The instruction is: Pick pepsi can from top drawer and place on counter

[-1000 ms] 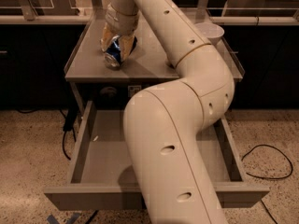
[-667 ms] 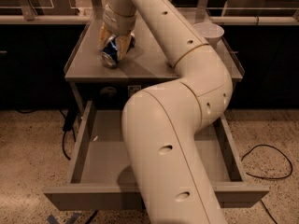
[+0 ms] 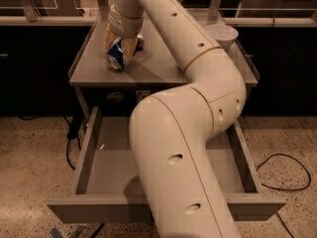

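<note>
One camera covers the scene. It is mounted high, in front of the open top drawer (image 3: 111,167), and faces forward and steeply down, so it looks into the drawer from above its front panel. The counter (image 3: 158,68) lies beyond the drawer, higher in the view and farther from the lens. The arm (image 3: 188,148) rises over the drawer from the bottom edge, very near the lens. The gripper (image 3: 121,46) sits beyond the drawer's left half, at the pepsi can (image 3: 118,56).
</note>
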Controlling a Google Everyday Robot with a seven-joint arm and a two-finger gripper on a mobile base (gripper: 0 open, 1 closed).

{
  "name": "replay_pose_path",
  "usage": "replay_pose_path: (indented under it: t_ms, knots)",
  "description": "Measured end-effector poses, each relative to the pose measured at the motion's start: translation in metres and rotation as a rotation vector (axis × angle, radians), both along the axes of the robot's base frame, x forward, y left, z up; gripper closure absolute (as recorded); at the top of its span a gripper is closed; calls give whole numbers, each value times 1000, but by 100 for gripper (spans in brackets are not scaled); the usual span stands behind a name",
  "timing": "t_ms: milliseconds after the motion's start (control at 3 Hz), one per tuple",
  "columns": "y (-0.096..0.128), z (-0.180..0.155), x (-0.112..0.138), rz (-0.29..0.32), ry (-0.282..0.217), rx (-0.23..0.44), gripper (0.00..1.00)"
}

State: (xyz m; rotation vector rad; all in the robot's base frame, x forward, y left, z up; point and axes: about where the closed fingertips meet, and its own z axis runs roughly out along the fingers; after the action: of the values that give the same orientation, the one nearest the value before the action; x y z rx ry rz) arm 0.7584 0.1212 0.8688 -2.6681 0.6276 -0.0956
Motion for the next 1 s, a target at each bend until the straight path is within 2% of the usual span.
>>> replay_pose_path:
  t_ms: [667, 1000]
  knots:
    - [0, 0, 0, 0, 0, 0, 11]
    - [0, 0, 0, 0, 0, 0, 0]
